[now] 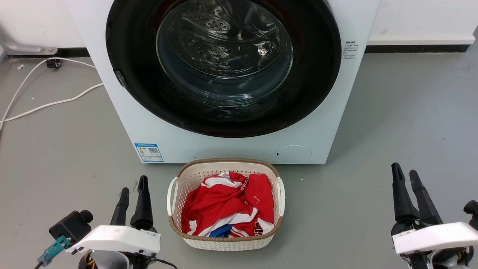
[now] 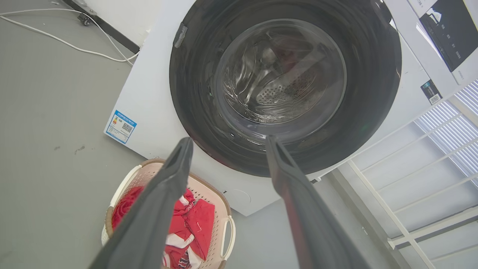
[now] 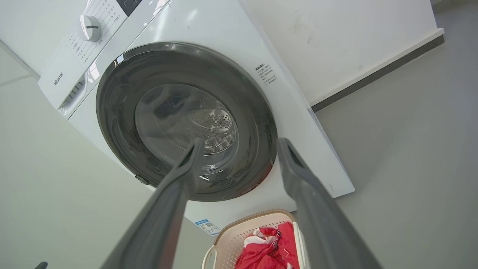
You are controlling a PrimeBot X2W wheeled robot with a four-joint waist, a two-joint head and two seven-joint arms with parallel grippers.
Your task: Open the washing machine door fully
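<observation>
The white washing machine (image 1: 231, 149) stands on the grey floor (image 1: 392, 112) at 12 o'clock in the head view. The washing machine door (image 1: 224, 63), a black disc with a glass bowl centre, sits shut flush against the machine's front. At 6 o'clock, just before the machine, a basket (image 1: 228, 161) holds red, white and blue clothes (image 1: 224, 205). The left jaws at 7 o'clock and the right jaws at 5 o'clock are parted and empty, well apart from the door. A white cable (image 1: 44, 104) trails at 9 o'clock.
</observation>
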